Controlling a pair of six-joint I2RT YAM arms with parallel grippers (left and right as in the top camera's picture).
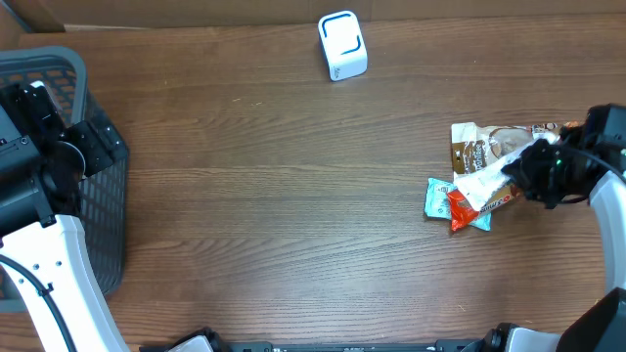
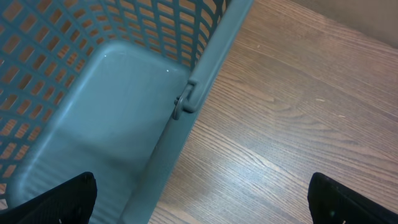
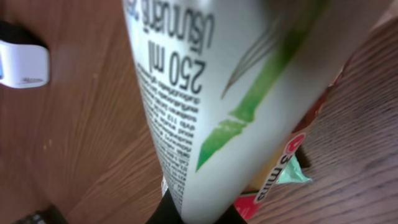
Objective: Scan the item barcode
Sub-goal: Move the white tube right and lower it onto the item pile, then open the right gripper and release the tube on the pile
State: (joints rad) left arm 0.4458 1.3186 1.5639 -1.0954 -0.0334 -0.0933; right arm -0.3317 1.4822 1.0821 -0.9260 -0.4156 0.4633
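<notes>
White tube overruns the frame top (small print blurred).

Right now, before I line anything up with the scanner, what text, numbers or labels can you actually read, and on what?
"250 ml": on the white tube, upside down in the right wrist view.
Fine print beside it on the tube: too blurred to read.
Red packet lettering: cut off and unreadable.
Brown packet label: too small to read.
Scanner: a blue outline mark, no legible words.

Even diffuse lighting, soft shadows.
Right wrist view: tube defocused at close range; basket shows faint sheen.
</notes>
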